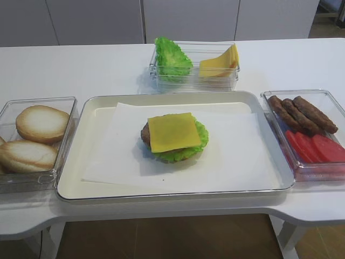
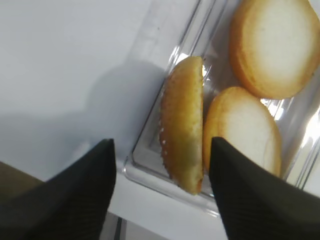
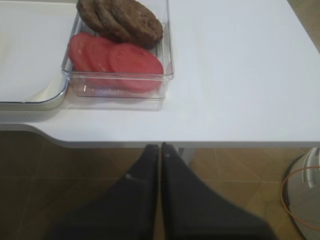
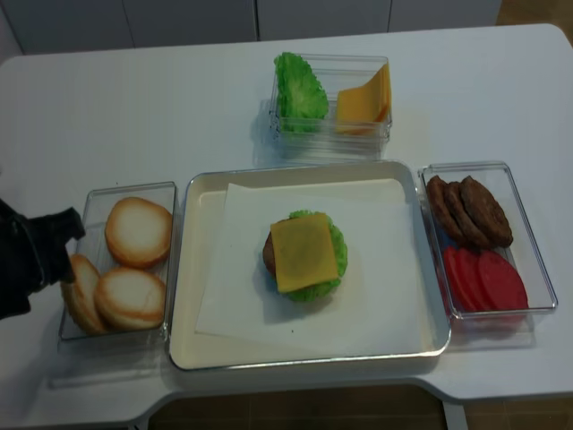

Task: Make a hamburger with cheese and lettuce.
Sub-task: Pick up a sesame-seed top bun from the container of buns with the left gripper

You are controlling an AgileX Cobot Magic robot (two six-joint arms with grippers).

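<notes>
The hamburger [image 1: 173, 137] sits mid-tray on white paper: a brown patty [image 1: 144, 133], the ruffled lettuce [image 1: 199, 141] and the square cheese [image 1: 171, 131] on top, with no bun top on it. My left gripper [image 2: 160, 152] is open at the left bun bin [image 4: 134, 188]. A browned sesame-seeded bun top [image 2: 182, 130] stands on edge between its fingers, with a clear gap on the left side. From above, that gripper [image 4: 64, 246] shows at the table's far left. My right gripper [image 3: 160, 147] is shut and empty, over the floor just off the table's front edge.
Pale bun halves [image 1: 40, 123] lie in the left bin. A back bin [image 1: 194, 81] holds a lettuce heap and leaning cheese slices. The right bin [image 1: 323, 94] holds patties and tomato slices [image 3: 117, 57]. The cream tray [image 1: 97, 108] fills the middle of the white table.
</notes>
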